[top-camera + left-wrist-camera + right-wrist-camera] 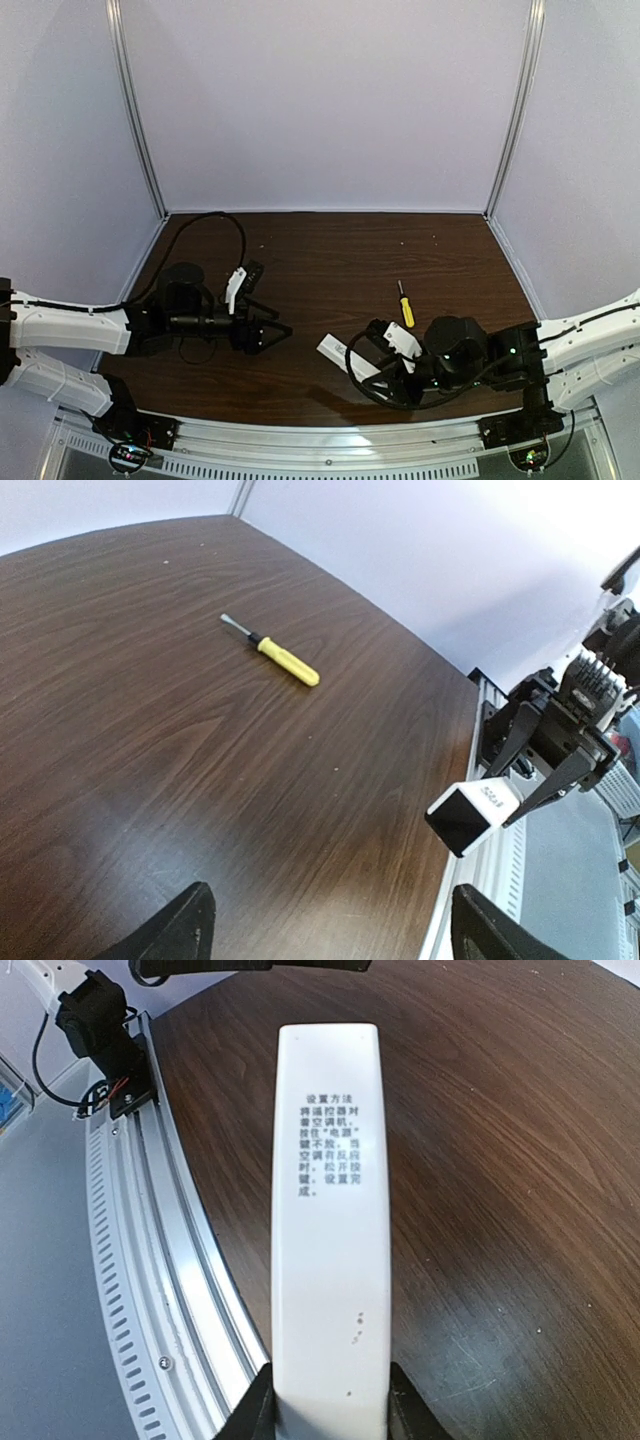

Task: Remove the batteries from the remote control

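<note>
Remote control (lettering: right wrist only)

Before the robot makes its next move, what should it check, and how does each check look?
1. Grip on the remote control: ok, the right pincer is shut on its near end.
2. The left pincer free to help: ok, open and empty.
3. Sight of the batteries: not ok, only a smooth printed face of the remote shows.
4. Cover removed: cannot tell.
5. The screwdriver out of the way: ok, it lies on the table, apart from both arms.
</note>
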Controlling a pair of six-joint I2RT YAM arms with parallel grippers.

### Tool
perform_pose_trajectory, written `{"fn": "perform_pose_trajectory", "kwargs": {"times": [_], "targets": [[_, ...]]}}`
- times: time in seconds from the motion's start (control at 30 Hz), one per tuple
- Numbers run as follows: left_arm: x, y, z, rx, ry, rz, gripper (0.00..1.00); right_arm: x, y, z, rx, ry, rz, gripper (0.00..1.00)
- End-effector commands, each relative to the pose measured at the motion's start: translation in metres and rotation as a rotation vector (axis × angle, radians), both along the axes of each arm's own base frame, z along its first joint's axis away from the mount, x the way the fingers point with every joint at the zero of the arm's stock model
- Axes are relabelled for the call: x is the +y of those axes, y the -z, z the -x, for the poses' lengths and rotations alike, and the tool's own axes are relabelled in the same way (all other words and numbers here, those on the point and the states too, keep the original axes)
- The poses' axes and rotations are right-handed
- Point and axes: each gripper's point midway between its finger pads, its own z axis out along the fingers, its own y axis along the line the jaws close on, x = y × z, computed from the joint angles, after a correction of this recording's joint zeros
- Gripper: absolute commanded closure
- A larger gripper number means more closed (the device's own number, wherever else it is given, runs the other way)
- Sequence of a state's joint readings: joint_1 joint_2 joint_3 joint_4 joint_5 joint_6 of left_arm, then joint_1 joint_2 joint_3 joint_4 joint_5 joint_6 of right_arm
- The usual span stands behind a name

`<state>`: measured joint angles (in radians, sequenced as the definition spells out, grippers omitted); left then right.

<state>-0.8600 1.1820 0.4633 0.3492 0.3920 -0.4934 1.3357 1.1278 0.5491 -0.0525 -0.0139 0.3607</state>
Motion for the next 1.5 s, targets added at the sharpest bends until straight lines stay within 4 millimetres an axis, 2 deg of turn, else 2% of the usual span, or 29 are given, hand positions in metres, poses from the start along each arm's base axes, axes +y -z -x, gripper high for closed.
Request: {"fn": "perform_pose_trajectory", "kwargs": {"times": [0.0, 0.1, 0.2, 0.27, 0.57, 0.77, 0.93, 1.1, 1.4, 1.47], "targets": [[-0.011, -0.017, 0.014, -0.084, 0.094, 0.081, 0.17, 0.007, -0.024, 0.007, -0.023, -0.066, -0.063, 0.87], [-0.012, -0.018, 0.017, -0.098, 0.098, 0.083, 0.17, -0.001, -0.024, -0.012, -0.066, 0.025, -0.037, 0.93], [-0.012, -0.015, 0.015, -0.111, 0.089, 0.072, 0.17, 0.000, -0.021, -0.013, -0.080, 0.012, -0.037, 0.95], [-0.012, -0.014, 0.011, -0.122, 0.075, 0.070, 0.18, 0.001, -0.021, -0.018, -0.073, 0.019, -0.032, 1.00], [-0.001, -0.010, -0.017, -0.188, -0.092, 0.046, 0.18, 0.012, -0.021, -0.029, -0.037, -0.009, -0.032, 1.00], [-0.016, -0.013, 0.003, -0.261, 0.077, 0.083, 0.15, 0.022, -0.023, -0.029, -0.029, -0.057, -0.041, 1.00], [-0.029, -0.006, 0.027, -0.292, 0.256, 0.141, 0.17, 0.027, -0.017, -0.014, 0.017, -0.161, -0.052, 1.00], [-0.038, 0.003, 0.035, -0.296, 0.340, 0.160, 0.20, 0.022, -0.009, -0.004, 0.045, -0.201, -0.046, 1.00], [-0.040, 0.001, 0.057, -0.303, 0.475, 0.206, 0.26, 0.027, -0.014, 0.001, 0.060, -0.226, -0.079, 1.00], [-0.040, -0.001, 0.061, -0.307, 0.498, 0.217, 0.31, 0.028, -0.016, 0.003, 0.065, -0.239, -0.089, 1.00]]}}
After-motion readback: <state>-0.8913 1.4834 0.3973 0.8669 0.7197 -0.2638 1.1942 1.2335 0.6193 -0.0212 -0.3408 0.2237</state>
